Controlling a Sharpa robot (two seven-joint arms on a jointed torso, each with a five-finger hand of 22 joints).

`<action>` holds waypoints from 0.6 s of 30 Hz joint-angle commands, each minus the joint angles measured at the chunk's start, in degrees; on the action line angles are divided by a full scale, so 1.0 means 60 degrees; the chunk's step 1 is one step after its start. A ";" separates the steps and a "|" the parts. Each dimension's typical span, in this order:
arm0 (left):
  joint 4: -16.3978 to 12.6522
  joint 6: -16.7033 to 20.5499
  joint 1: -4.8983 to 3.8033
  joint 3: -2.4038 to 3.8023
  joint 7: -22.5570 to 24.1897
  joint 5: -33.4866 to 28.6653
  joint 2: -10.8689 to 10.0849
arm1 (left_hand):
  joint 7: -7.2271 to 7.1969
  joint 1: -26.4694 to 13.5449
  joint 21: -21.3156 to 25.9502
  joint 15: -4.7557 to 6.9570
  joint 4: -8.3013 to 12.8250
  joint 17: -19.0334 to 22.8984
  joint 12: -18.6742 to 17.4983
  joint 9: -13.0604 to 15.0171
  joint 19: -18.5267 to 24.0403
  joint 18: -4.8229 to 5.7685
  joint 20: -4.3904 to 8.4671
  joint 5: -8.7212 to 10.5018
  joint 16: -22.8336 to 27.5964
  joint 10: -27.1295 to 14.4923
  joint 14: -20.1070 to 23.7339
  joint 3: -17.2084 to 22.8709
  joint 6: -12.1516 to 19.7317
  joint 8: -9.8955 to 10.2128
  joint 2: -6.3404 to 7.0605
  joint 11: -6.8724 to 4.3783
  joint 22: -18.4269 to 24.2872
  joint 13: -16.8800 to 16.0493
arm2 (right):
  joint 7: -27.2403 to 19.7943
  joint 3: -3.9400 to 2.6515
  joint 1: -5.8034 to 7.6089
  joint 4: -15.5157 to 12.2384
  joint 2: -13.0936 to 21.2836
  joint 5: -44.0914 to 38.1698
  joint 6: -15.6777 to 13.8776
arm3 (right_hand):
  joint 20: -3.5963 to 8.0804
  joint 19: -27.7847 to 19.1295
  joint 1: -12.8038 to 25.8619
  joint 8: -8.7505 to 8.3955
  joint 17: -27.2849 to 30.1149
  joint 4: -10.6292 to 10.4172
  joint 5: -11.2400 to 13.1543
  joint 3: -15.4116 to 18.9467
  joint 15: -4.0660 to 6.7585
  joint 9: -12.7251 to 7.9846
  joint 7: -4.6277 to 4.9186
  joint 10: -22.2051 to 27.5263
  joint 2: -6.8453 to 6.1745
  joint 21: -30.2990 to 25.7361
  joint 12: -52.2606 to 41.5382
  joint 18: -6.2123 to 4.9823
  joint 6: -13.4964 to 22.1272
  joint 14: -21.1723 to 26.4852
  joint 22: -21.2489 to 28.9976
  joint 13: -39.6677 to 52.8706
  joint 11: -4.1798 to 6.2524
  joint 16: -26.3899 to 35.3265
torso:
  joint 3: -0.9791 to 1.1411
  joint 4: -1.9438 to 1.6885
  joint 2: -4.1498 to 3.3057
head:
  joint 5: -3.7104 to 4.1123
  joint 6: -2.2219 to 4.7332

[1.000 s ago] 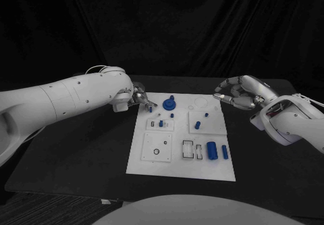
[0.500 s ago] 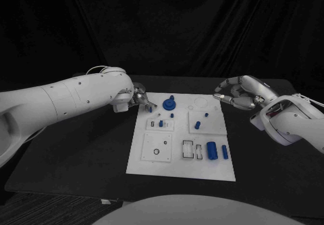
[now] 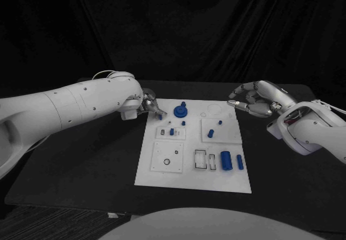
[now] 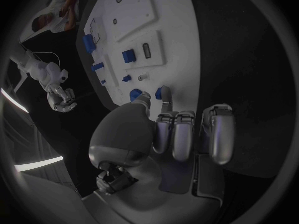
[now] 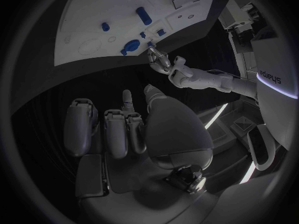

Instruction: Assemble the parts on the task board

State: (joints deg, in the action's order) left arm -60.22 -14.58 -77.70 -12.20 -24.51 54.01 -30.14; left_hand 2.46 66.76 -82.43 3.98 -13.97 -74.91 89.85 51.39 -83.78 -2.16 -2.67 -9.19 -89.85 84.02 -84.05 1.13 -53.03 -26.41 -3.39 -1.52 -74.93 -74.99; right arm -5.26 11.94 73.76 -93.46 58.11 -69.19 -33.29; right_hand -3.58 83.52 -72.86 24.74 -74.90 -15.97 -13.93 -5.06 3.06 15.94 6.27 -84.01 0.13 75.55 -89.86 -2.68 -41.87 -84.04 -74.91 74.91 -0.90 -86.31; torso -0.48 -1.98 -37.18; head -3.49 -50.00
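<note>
- The board (image 3: 194,172) lies mid-worktop; several blue parts (image 3: 226,160) stand or lie on it, others apparently unplaced.
- Left hand (image 3: 150,106) pinches a small blue part (image 4: 163,92) at the board's far-left corner.
- Right hand (image 3: 254,100) hovers apart, fingers curled, holding nothing.

task board (image 3: 167,172): matt white, looks like smooth plastic
parts (image 3: 226,160): smooth blue plastic with a slight sheen, lying on the task board
left hand (image 3: 151,104): silver, metallic gloss
right hand (image 3: 254,99): same silver gloss
table (image 3: 86,165): black, matt
</note>
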 commanded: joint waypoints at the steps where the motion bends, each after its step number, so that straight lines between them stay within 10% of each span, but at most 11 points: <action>1: -0.0001 -0.0112 0.0017 0.0008 0.0143 -0.0015 0.0027 | -0.0001 0.0117 0.0042 -0.0059 0.0091 -0.2515 0.0024 -0.0013 0.0025 -0.0033 -0.0036 -0.0117 -0.0024 0.0997 -0.0992 0.0011 -0.0093 0.0071 -0.0017 0.0055 -0.1850 -0.2502 | 0.0135 -0.0006 -0.0025 -0.0014 0.0006 -0.0016 0.0065 | 0.0003 -0.0018 -0.0053 0.0032 -0.1313 -0.0033 -0.0062 0.0032 -0.0055 -0.0011 0.0009 -0.0999 0.0026 -0.0064 -0.0024 -0.0129 -0.0053 -0.0729 -0.1737 0.2515 -0.0038 0.0032 | 0.0000 0.0000 0.0001 | -0.0008 0.0000; 18: 0.0012 -0.0178 0.0022 0.0008 0.0107 -0.0015 0.0043 | -0.0037 0.0414 0.0085 -0.0035 0.0346 -0.2515 0.0024 0.0003 0.0034 -0.0039 -0.0017 -0.1124 -0.0024 0.0997 -0.0992 0.0256 -0.0131 0.0280 -0.0045 0.0024 -0.1875 -0.2502 | 0.0159 -0.0006 -0.0025 -0.0019 0.0015 -0.0016 0.0089 | 0.0003 -0.0021 -0.0060 0.0033 -0.1301 -0.0034 -0.0076 0.0028 -0.0056 -0.0015 0.0009 -0.0999 0.0036 -0.0073 -0.0024 -0.0131 -0.0056 -0.0726 -0.1734 0.2515 -0.0039 0.0038 | 0.0001 -0.0003 0.0000 | 0.0001 0.0000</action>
State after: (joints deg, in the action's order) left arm -60.14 -14.99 -77.66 -12.20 -24.51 54.02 -30.01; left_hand 2.46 68.77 -82.21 3.98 -12.15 -74.91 89.85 51.39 -83.77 -2.16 -2.66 -15.76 -89.85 84.02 -84.05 2.64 -53.44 -25.04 -3.65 -1.52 -74.92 -74.99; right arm -5.20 11.94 73.75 -93.45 58.13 -69.19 -33.06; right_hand -3.58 83.52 -72.86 24.74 -74.90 -15.97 -14.19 -5.06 3.06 15.95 6.27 -84.01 0.13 75.31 -89.86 -2.68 -41.87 -84.04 -74.90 74.91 -0.91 -86.31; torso -0.47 -1.98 -37.17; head -3.52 -50.00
